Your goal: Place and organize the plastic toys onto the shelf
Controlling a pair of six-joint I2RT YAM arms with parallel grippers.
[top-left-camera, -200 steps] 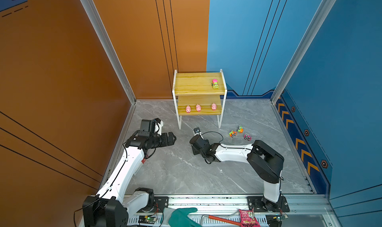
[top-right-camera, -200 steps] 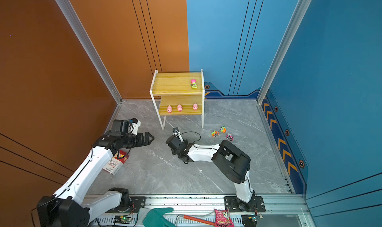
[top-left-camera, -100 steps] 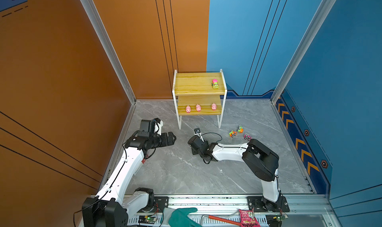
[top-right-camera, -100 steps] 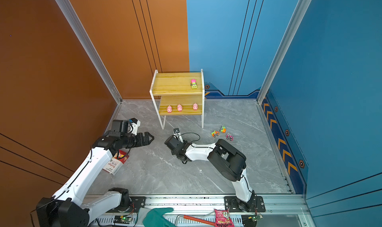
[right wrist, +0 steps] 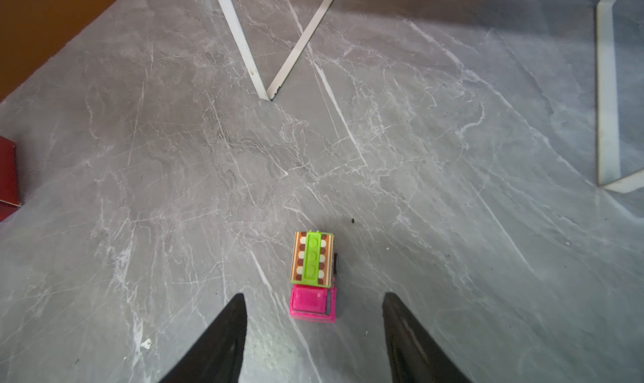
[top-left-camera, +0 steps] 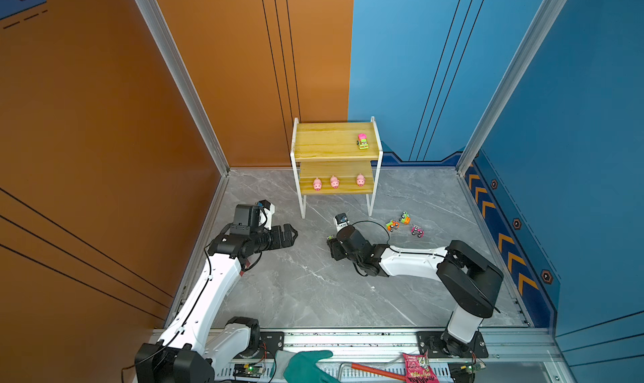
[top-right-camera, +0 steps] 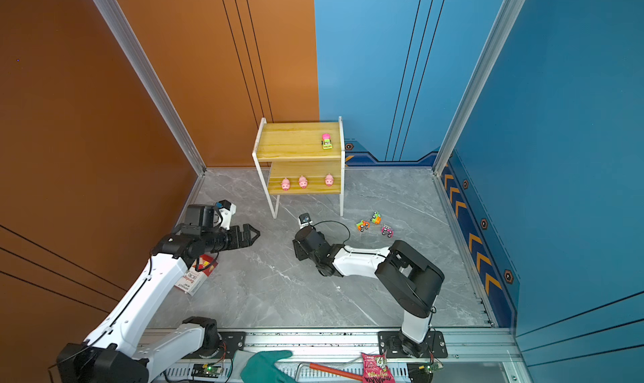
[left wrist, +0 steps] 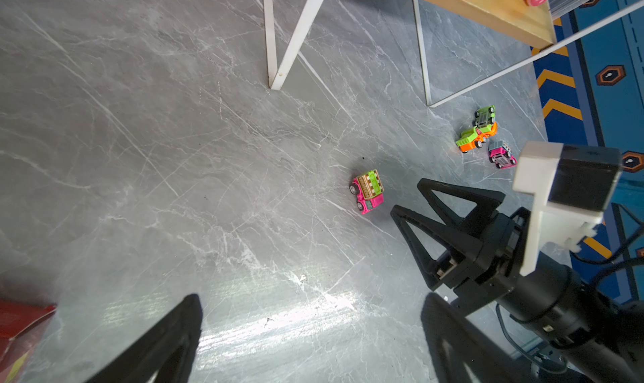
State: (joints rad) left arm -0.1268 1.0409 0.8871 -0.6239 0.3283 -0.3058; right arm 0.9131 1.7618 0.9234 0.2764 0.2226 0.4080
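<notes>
Right claw (right wrist: 312,296) spread, low over the grey floor (top-left-camera: 306,287), roughly mid-floor in front of the shelf (top-left-camera: 334,144). Pink-cab truck (right wrist: 312,276) with a green and brown load sits on its wheels on the floor, cab between the two fingertips, gap on both sides, not pinched. From the left wrist view, same truck (left wrist: 367,191) lies just beside the claw tips (left wrist: 409,196). Mostly hidden by the claw in both top views.

Left claw (top-left-camera: 291,231) spread wide, nothing in it, hovering near the floor's left edge and pointing toward the middle.

Shelf stands at the far edge of the floor, about centre. Top board: one pink and green truck (top-left-camera: 362,141) near the right edge. Lower board: three pink pigs (top-left-camera: 317,184) (top-left-camera: 334,182) (top-left-camera: 360,180) in a row along the front edge, two close together on the left, one toward the right.

Three more trucks on the floor, clustered just right of the shelf's front right leg: orange one (top-left-camera: 392,225), green and orange one (top-left-camera: 405,218), pink one (top-left-camera: 417,230). Green-and-orange looks tipped over, hard to be sure.

Red and white box (top-right-camera: 197,276) by the left edge, partly under the left arm. Teal glove (top-left-camera: 306,365) and pink snack packet (top-left-camera: 416,367) on the near rail.
</notes>
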